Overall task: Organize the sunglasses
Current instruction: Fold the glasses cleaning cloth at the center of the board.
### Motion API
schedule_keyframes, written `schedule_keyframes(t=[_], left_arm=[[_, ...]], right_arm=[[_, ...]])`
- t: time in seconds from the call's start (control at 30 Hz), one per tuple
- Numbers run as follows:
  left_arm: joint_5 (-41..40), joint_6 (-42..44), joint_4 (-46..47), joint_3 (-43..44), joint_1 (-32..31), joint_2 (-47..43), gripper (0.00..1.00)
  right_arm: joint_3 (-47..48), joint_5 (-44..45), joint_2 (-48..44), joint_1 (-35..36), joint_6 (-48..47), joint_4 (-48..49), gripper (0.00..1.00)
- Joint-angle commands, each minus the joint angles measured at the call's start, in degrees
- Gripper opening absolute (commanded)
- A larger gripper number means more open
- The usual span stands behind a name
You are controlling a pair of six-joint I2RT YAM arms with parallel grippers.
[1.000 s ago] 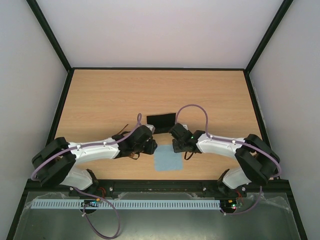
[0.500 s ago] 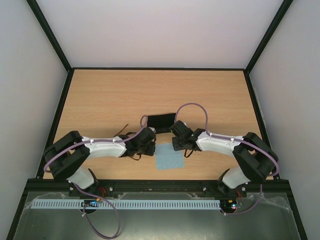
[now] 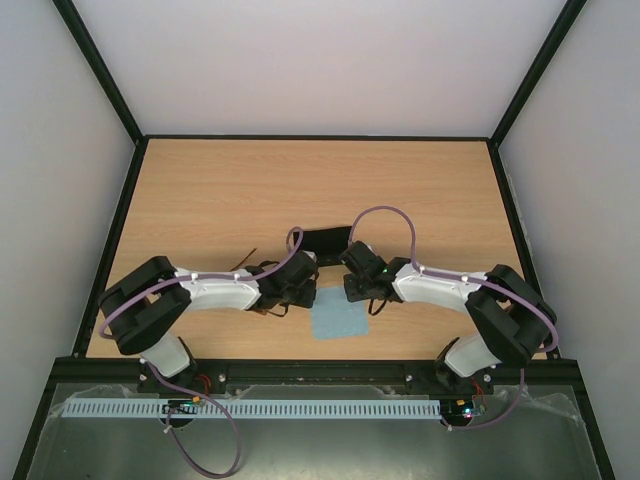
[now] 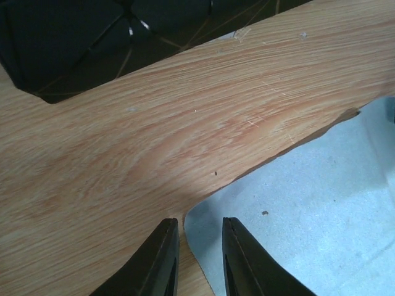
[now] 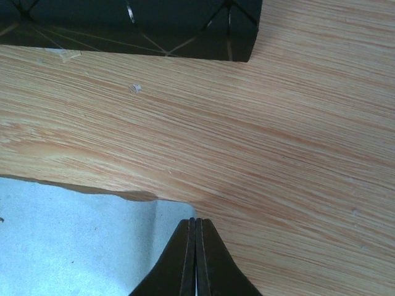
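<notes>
While the left gripper (image 4: 199, 223) hovers, a black case lies behind it.

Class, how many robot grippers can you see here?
2. The left gripper, slightly open, is at the blue cloth's far left corner; the right gripper, shut, is by its far right corner.

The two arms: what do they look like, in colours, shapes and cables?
The left arm and right arm have white links between bulky black joints. A lilac cable loops along each. The left gripper and right gripper have slim, tapered black fingers.
</notes>
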Motion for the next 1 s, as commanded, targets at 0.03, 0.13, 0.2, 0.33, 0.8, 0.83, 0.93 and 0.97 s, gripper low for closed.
schedule_keyframes(t=[0.03,0.13,0.2,0.33,0.8,0.83,0.93,0.97], left_arm=[[-1.45,0.12,-1.58,1.51,-0.71,1.73,0.20],[-1.67,0.26,-1.78,2.24,-1.08,2.63,0.16],[-1.88,0.26,-2.03,2.53,-1.26,3.18,0.13],[-2.30,0.00,-2.48,2.74,-1.63,4.03,0.04],[-5.47,0.69,-3.69,4.99,-0.67,1.90,0.02],[-5.57,1.05,-3.70,5.32,-0.47,1.68,0.02],[-5.65,1.81,-3.97,6.04,0.29,1.03,0.02],[-5.63,2.06,-3.86,6.11,0.49,0.73,0.02]], right_arm=[[-1.46,0.01,-1.32,-0.61,-0.24,-1.19,0.01],[-1.77,-0.17,-1.77,-0.71,-0.15,-1.16,0.01],[-1.97,-0.22,-1.95,-0.68,-0.10,-1.20,0.01],[-2.29,-0.32,-2.26,-0.73,-0.01,-1.20,0.01],[-0.99,-0.61,-2.84,-1.69,-0.77,-0.76,0.01],[-0.75,-0.68,-2.80,-1.87,-0.94,-0.80,0.01],[-0.11,-0.93,-2.73,-2.26,-1.31,-0.61,0.01],[0.08,-1.04,-2.71,-2.35,-1.44,-0.59,0.01]])
